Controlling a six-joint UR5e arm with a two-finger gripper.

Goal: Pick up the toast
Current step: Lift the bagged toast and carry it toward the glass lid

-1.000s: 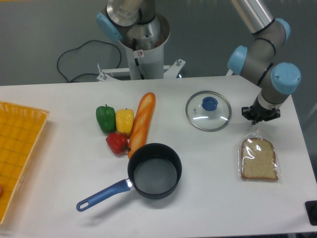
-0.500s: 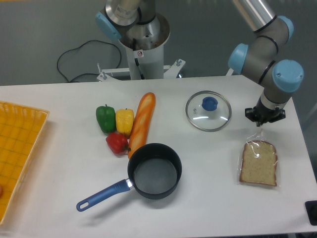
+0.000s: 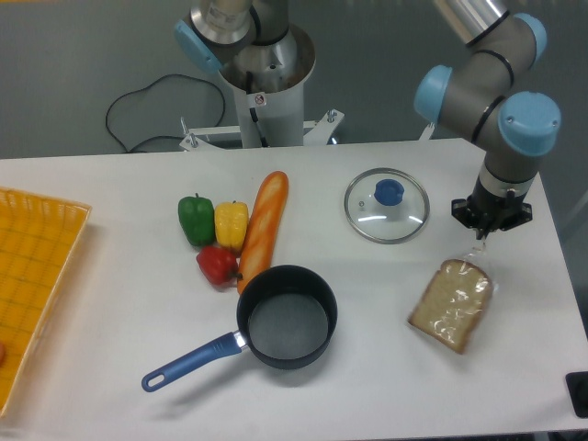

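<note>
The toast (image 3: 450,305), a light-brown slice with a darker crust in a clear plastic bag, hangs tilted at the right of the table, its lower end swung toward the left. My gripper (image 3: 482,232) is straight above its upper end, pointing down from the arm's blue-capped wrist. The fingers are small and dark and look shut on the top of the bag. I cannot tell whether the slice's lower edge still touches the table.
A glass lid with a blue knob (image 3: 387,204) lies left of the gripper. A black pot with a blue handle (image 3: 288,317), a baguette (image 3: 264,228) and green (image 3: 195,219), yellow (image 3: 231,223) and red (image 3: 217,264) peppers sit mid-table. An orange basket (image 3: 37,276) is far left.
The toast has gone from lying flat to hanging tilted, its lower end swinging left and its top drawn up under the gripper. The gripper has risen and moved a little sideways.
</note>
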